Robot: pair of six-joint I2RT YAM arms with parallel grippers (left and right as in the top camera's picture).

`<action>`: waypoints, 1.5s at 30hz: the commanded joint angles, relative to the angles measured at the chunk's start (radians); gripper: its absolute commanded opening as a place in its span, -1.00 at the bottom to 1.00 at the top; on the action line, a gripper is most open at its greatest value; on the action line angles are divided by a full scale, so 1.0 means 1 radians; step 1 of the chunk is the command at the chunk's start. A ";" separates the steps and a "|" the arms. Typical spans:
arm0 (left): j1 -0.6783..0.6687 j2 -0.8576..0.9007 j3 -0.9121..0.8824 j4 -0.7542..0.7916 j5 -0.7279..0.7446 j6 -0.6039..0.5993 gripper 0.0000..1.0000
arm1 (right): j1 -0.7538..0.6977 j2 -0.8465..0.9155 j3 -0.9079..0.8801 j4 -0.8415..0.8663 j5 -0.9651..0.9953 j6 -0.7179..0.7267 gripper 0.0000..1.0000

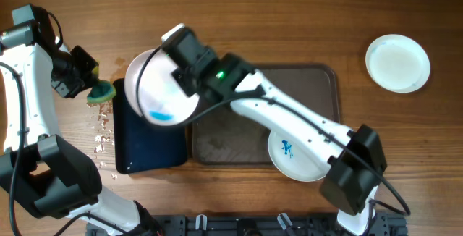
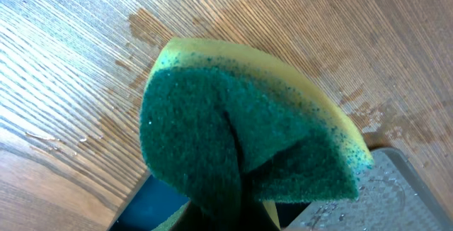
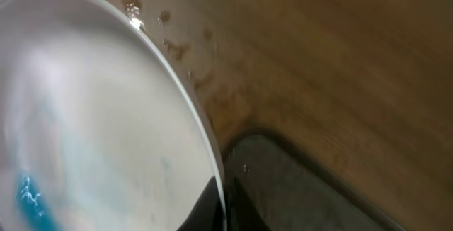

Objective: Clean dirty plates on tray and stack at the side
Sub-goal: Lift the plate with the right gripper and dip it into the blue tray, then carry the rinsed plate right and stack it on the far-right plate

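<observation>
**Plate presented for wiping.** The right gripper (image 1: 179, 77) pinches the rim of the held plate (image 1: 152, 84) and holds it over the small blue tray (image 1: 148, 149) at the left. This is presumably so that drips land there, and so that the blue smear (image 1: 160, 114) on its face is within the sponge's reach. In the right wrist view the rim runs down between dark jaws at the bottom edge. The left gripper (image 1: 88, 85) is pressed shut on the folded green-and-yellow sponge (image 1: 101, 91), which hangs above the bare table (image 1: 289, 19) just left of the plate; contact cannot be confirmed. The second plate (image 1: 293, 153), also smeared blue, lies at the near right of the tray (image 1: 239, 131), overhanging its near rim and partly hidden by the right arm (image 1: 289, 113). A plain white plate (image 1: 397, 63) sits on the wood at the far right, well apart, and probably marks the stacking place. Wet spots (image 1: 101, 131) speckle the table beside the blue tray. The right arm crosses the tray diagonally and covers much of it, but nothing appears to lie between sponge and smear.
</observation>
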 commanded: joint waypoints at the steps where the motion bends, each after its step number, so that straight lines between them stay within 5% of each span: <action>1: 0.008 -0.006 0.010 -0.012 0.019 0.016 -0.92 | 0.072 0.000 0.017 0.067 0.212 -0.060 -0.91; 8: 0.008 -0.006 0.010 -0.019 0.019 0.016 -0.92 | 0.184 0.001 0.017 0.295 0.536 -0.347 -0.91; 15: 0.021 -0.006 0.010 -0.010 0.007 0.016 -0.92 | 0.283 0.001 0.008 0.414 0.616 -0.647 -0.91; 28: 0.322 -0.006 0.010 -0.011 0.058 0.015 -0.92 | 0.299 0.059 -0.040 0.512 0.732 -0.727 -0.91; 36: 0.322 -0.006 0.010 -0.013 0.110 0.016 -0.92 | 0.292 0.066 -0.040 0.499 0.764 -0.715 -0.91; 41: 0.321 -0.006 0.010 -0.019 0.110 0.015 -0.92 | 0.222 0.073 -0.041 0.370 0.831 -0.457 -0.91; 45: 0.321 -0.006 0.010 -0.022 0.110 0.015 -0.92 | 0.156 0.071 -0.033 0.072 0.513 -0.202 -0.91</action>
